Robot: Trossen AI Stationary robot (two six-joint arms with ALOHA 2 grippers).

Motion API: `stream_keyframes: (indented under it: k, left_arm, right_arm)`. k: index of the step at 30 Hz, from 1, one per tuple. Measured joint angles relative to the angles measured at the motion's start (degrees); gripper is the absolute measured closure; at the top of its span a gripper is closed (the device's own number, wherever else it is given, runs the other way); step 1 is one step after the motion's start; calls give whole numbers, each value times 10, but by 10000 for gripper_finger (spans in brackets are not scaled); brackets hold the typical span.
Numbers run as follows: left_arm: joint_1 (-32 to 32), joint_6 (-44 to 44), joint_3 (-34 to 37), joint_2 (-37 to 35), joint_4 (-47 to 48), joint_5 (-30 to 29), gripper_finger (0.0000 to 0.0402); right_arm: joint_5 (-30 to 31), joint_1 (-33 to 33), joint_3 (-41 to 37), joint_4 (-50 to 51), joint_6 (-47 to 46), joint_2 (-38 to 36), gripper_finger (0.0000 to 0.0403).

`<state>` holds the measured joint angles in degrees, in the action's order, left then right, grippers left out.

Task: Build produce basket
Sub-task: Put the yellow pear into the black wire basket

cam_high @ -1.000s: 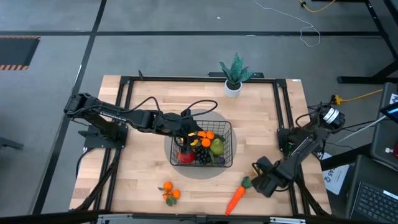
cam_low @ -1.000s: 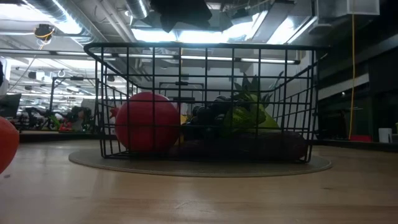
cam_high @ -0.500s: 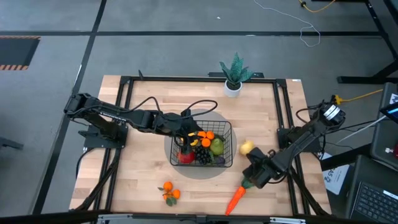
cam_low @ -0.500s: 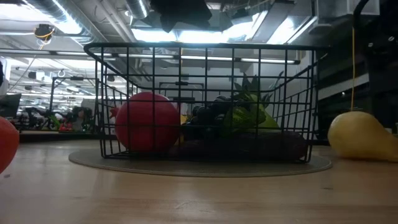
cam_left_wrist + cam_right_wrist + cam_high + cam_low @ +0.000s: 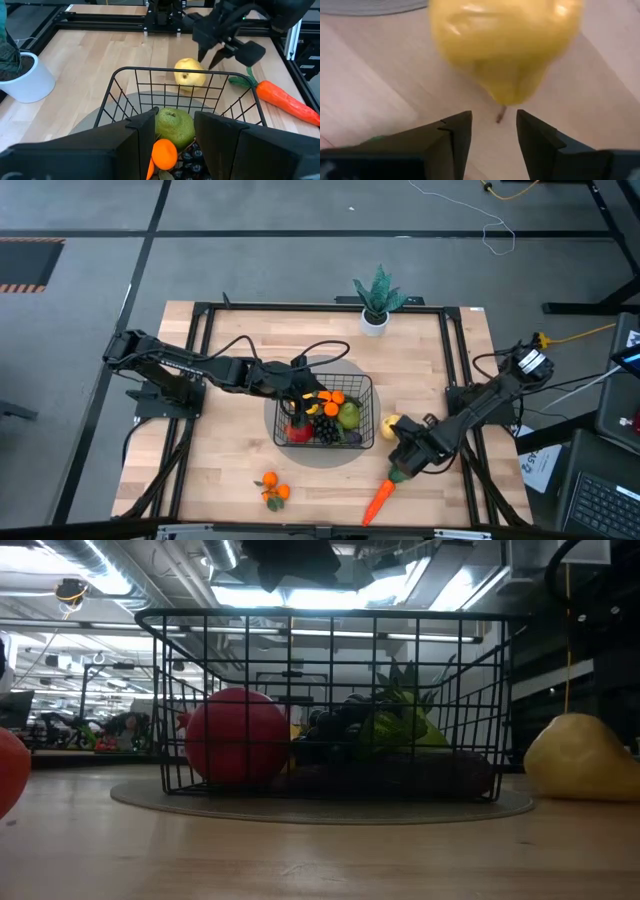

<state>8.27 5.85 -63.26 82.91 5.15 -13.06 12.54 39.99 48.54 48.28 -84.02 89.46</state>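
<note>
potted plant (image 5: 377, 300): white pot, table's far edge | round grey mat (image 5: 320, 806): on wooden table (image 5: 240, 470)

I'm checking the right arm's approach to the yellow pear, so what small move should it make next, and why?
Probably ease the right gripper forward until its jaws straddle the yellow pear, then close. The jaws stand open with the pear just ahead of them, not yet between them. It lies on the table beside the basket, outside it. The left gripper hangs open over the basket.

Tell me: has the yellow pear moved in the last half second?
Yes. In the high view the yellow pear has shifted slightly closer to the basket, with the right claw beside it.
</note>
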Motion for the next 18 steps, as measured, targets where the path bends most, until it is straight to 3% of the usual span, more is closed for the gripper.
stream_keyframes:
  k: [18]
  left_arm:
    - [0,-4,0,0,0,0,277]
  right_arm:
    - [-16,-35,0,2,69,60,257]
